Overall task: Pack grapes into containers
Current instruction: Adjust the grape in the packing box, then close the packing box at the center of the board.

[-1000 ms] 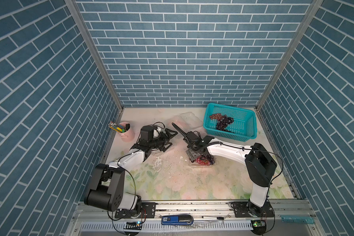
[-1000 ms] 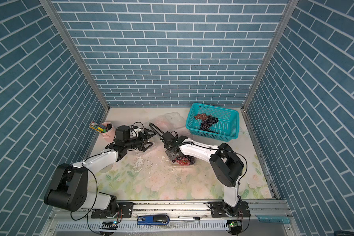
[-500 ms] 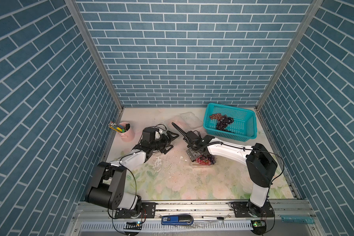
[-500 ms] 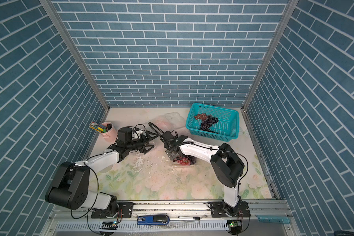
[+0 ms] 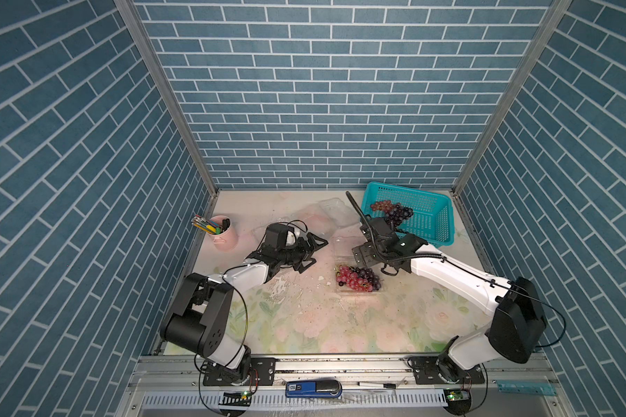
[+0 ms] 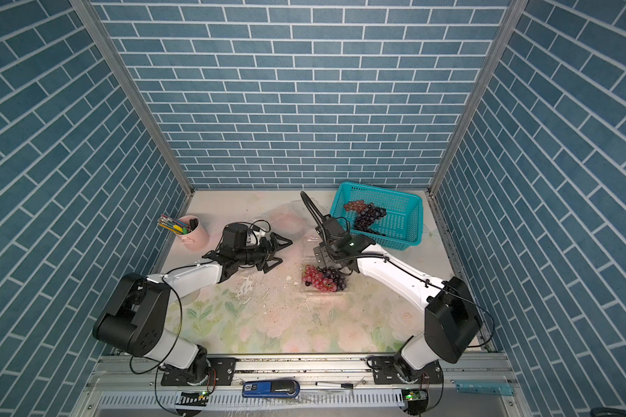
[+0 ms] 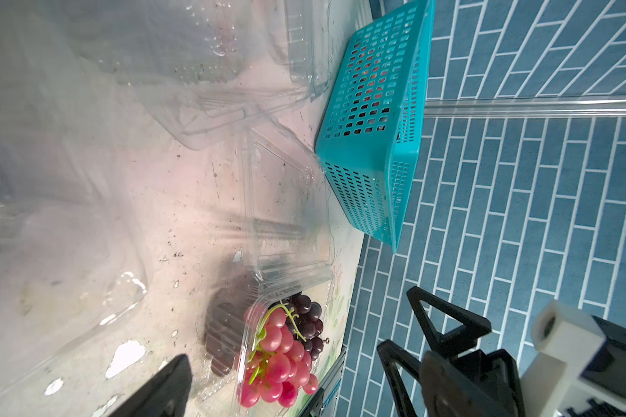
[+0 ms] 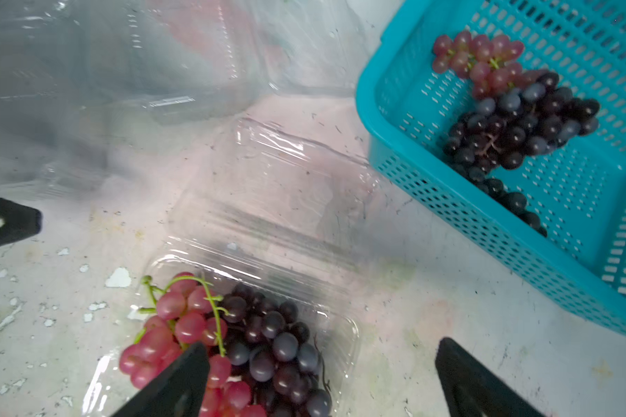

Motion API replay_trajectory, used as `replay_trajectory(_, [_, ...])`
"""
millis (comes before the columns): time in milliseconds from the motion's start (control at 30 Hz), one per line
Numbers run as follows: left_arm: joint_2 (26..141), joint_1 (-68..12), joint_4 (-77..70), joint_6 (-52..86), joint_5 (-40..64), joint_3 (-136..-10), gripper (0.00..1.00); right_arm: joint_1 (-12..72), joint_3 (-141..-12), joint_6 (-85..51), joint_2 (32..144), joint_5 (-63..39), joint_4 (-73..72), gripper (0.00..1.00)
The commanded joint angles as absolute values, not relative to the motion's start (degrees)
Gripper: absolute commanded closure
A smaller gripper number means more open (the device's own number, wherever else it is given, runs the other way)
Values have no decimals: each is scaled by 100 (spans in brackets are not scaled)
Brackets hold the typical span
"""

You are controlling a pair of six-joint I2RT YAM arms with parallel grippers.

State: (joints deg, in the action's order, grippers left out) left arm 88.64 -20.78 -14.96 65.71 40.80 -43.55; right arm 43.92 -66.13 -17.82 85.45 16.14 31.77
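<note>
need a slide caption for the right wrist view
Open right gripper above a clear clamshell of red and purple grapes, more bunches in the teal basket.

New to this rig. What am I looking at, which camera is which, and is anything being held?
It is a robot with a left arm and a right arm, mounted at the front edge of a table. Each arm ends in a two-finger gripper.

The two wide pictures come from one stereo camera overhead. The two close ones come from a camera on each wrist.

On the table:
- a teal basket with grape bunches
- an open clear container holding red and dark grapes
- empty clear containers behind it
- a pink pen cup

The left gripper and right gripper are both open and hold nothing.
</note>
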Motion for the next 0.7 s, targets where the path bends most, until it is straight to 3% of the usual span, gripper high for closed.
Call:
replay_trajectory(0, [9082,-2242,-1558,6440,4036,-4628,0,4183,-6158,-2203,8253,1194,3028,1])
replay_trajectory(400, [10099,-2657,-1494,6179,3882,-5320,0,3449,-4945,-3000,8127,-630,1623,1])
replay_trajectory(667, [10635,-2701,-1500,5990,3700,-5756,0,3257,-4937,-2964,8582,-1187,1078,1])
